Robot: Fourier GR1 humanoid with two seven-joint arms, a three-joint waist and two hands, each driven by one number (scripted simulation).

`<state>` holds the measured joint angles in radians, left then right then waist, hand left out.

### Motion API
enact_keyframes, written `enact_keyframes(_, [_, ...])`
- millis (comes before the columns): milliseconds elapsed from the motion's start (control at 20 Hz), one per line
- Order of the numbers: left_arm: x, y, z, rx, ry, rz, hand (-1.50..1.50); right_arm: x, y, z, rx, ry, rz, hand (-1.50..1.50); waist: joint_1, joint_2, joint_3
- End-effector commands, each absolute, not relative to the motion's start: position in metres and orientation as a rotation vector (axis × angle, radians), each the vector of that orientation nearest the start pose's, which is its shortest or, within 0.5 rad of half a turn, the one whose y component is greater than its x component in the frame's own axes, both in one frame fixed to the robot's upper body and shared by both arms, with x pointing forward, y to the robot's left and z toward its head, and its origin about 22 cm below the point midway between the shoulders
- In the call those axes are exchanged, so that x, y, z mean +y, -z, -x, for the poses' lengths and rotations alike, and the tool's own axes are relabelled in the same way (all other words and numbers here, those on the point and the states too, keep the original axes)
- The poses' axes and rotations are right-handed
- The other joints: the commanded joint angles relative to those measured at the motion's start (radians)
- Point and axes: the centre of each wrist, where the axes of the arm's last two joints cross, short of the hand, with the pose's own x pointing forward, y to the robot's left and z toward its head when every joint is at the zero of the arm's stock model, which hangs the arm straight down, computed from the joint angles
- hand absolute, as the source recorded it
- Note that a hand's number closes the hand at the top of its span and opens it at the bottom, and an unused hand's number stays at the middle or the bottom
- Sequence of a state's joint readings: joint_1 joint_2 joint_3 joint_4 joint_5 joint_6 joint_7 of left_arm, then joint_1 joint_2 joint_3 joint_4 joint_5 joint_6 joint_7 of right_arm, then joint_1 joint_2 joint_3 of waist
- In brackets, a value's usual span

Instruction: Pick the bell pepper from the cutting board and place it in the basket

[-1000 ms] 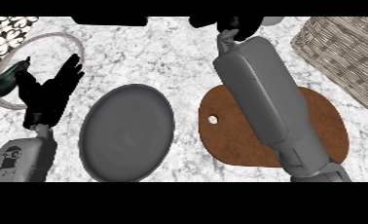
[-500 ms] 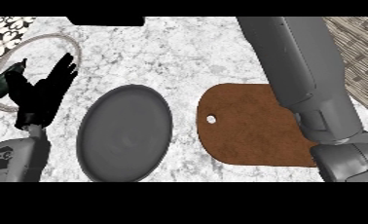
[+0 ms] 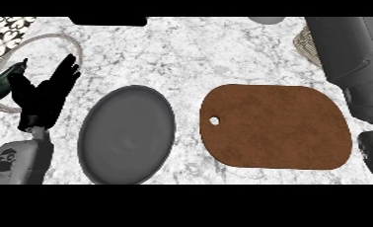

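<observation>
Cutting board [image 3: 275, 126], counter's right: bare; bell pepper unseen, presumably carried; right hand out of view, grip untellable; basket [image 3: 309, 46] at right edge; left hand [image 3: 45, 93] open, resting; next: release into basket.

My left hand [image 3: 45, 95] rests open at the left edge of the white marble table [image 3: 189, 53], black fingers [image 3: 67, 70] pointing up. Just beside it lies a round dark grey plate [image 3: 128, 134], near the front edge. To the plate's right, apart from it, lies a brown wooden cutting board [image 3: 277, 126] with a small hole near its left rim. My grey right forearm [image 3: 344, 58] crosses the right edge, partly covering a woven wicker basket [image 3: 309, 46] at the far right corner.
</observation>
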<state>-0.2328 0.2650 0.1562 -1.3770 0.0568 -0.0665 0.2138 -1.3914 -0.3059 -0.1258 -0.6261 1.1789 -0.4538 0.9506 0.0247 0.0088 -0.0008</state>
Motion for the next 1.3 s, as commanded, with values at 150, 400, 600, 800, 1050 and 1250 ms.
enact_keyframes(150, [0.326, -0.043, -0.294, -1.389, 0.09, -0.193, 0.0, -0.223, -0.27, -0.472, -1.19, 0.112, 1.529, 1.5, -0.006, -0.003, 0.001])
enact_keyframes(400, [0.301, -0.04, -0.295, -1.405, 0.072, -0.172, 0.0, -0.274, -0.249, -0.466, -1.187, 0.114, 1.516, 1.5, -0.012, -0.004, 0.001])
enact_keyframes(600, [0.311, -0.043, -0.29, -1.396, 0.065, -0.193, 0.0, -0.299, -0.237, -0.458, -1.194, 0.104, 1.519, 1.5, -0.021, -0.009, 0.001])
enact_keyframes(800, [0.303, -0.045, -0.297, -1.395, 0.085, -0.17, 0.0, -0.299, -0.227, -0.462, -1.217, 0.174, 1.482, 1.5, -0.009, -0.004, 0.001])
enact_keyframes(1050, [0.311, -0.049, -0.297, -1.401, 0.107, -0.181, 0.0, -0.359, -0.197, -0.444, -1.115, 0.374, 1.631, 1.5, -0.005, 0.0, 0.002])
enact_keyframes(1250, [0.307, -0.035, -0.301, -1.392, 0.083, -0.165, 0.0, -0.348, -0.193, -0.452, -1.091, 0.345, 1.533, -1.5, 0.001, 0.002, 0.001])
